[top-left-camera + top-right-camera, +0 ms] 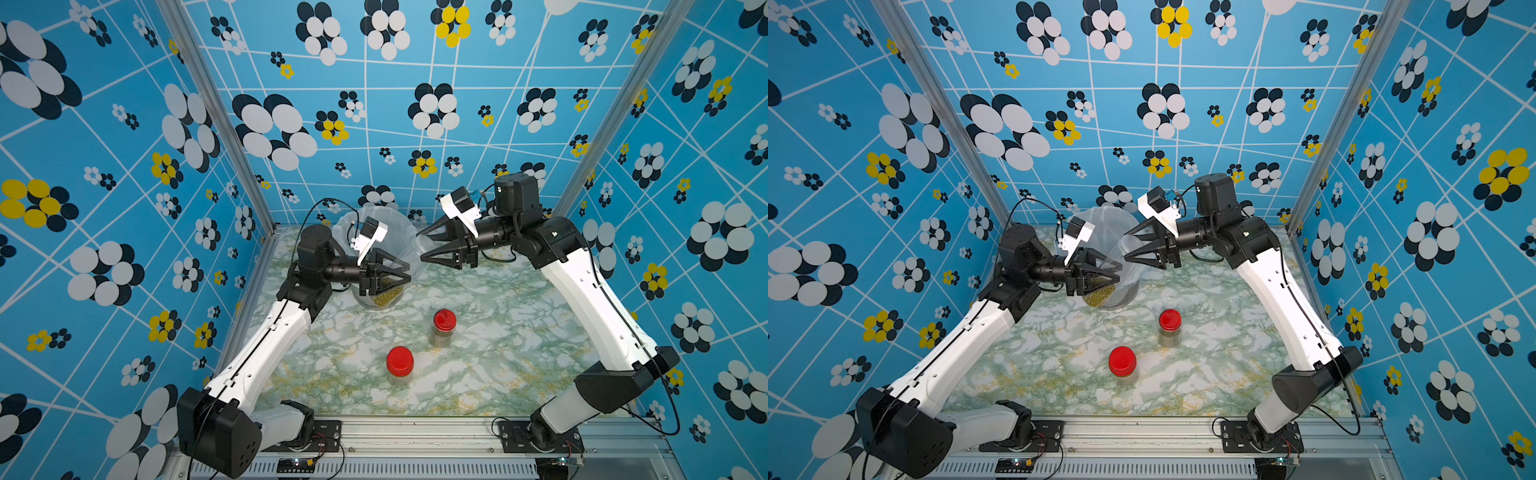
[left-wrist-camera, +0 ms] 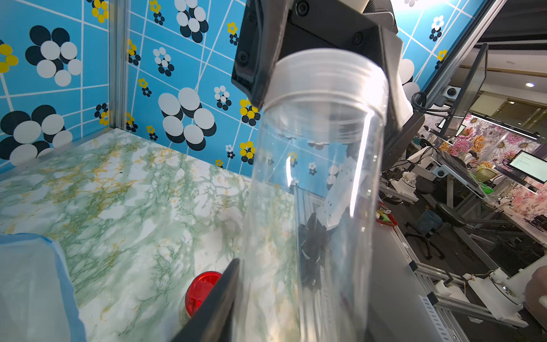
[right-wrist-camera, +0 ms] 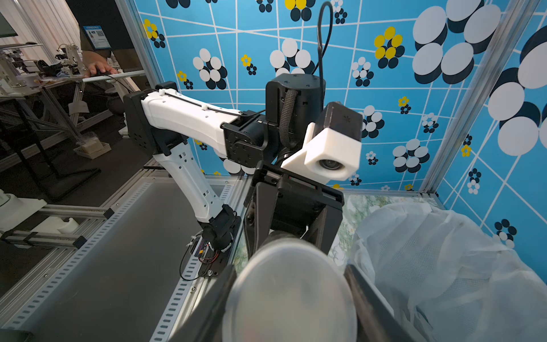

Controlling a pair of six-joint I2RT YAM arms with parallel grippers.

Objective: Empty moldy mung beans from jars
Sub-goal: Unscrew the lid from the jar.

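Gripping low on the tall jar (image 2: 310, 183), my left claw (image 1: 399, 277) is clamped around its clear wall. The mung beans (image 1: 386, 296) are pooled at the jar's lower end. My right claw (image 1: 420, 247) is closed on the clear lid (image 3: 291, 296) at the raised end, and the lid looks seated. I judge this to be the unscrewing step, so I should hold the left firm, turn the right squarely about the jar's axis, and keep the mouth high. The lined bin (image 1: 347, 226) stands just behind for tipping.
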